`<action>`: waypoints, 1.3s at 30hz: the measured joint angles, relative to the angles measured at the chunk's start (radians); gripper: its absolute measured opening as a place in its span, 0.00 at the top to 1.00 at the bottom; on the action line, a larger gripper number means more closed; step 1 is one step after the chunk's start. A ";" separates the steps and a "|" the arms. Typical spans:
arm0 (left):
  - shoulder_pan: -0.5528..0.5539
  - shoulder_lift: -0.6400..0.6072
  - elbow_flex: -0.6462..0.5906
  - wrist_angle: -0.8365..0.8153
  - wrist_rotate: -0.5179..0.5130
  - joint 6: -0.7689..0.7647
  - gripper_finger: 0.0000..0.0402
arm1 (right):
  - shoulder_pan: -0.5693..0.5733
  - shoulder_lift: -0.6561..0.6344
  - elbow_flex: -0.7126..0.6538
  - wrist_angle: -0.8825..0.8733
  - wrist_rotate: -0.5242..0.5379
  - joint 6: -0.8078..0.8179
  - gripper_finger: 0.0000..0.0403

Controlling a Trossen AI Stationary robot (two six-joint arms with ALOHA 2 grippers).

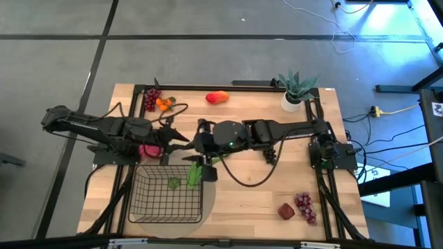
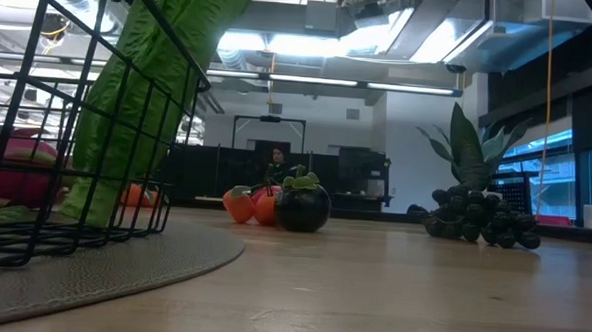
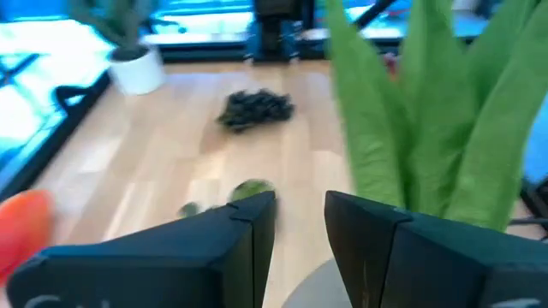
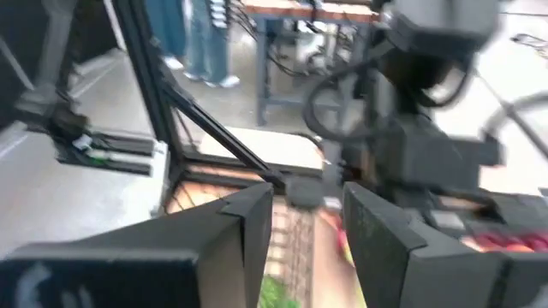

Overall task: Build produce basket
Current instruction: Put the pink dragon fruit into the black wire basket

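I am reaching both arms toward the middle of the table. My right gripper (image 1: 205, 164) is hanging over the far right corner of the black wire basket (image 1: 154, 202), with the long green leafy stalk (image 1: 194, 173) just below it, leaning on the basket's rim. My right fingers (image 4: 235, 231) are standing slightly apart; whether they are pinching the stalk I cannot tell, since the wrist view is blurred. My left gripper (image 1: 181, 138) is hovering just beyond the basket, its fingers (image 3: 253, 227) parted with a narrow gap and gripping nothing. A small green leafy piece (image 1: 173, 183) is lying inside the basket. A pink dragon fruit (image 1: 148, 149) is sitting under my left arm.
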 joint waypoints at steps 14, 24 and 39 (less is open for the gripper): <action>0.000 -0.138 0.000 -0.502 -0.038 -0.217 0.77 | 0.001 -0.118 0.000 -0.300 0.037 0.014 0.67; 0.000 0.028 0.000 -0.581 0.033 -0.296 0.77 | -0.007 -0.122 0.000 -0.407 0.072 0.046 0.67; 0.047 0.268 0.000 -0.583 -0.061 -0.319 0.77 | -0.007 -0.122 0.000 -0.443 0.071 0.041 0.67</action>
